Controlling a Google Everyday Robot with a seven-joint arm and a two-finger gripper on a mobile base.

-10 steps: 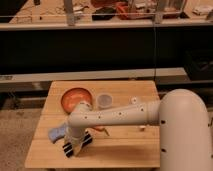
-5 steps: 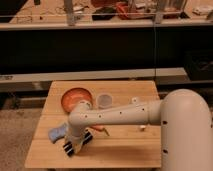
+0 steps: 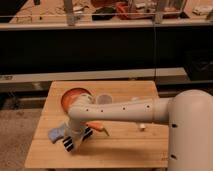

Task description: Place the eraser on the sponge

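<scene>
Little changed since before: the gripper (image 3: 74,143) stays low over the bench (image 3: 130,147), just beside the sponge (image 3: 56,133); its grip we cannot tell. The sponge lies lengthwise left-right.

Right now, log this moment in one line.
gripper: low over table, beside sponge | eraser: not visible | carrot: on table nearby | orange bowl: behind arm

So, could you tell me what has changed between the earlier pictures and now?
The gripper has risen slightly. The gripper stays low over the front left of the table, right beside the sponge, and I can see nothing taken hold of or let go. The orange bowl, carrot and cup lie where they were.
</scene>
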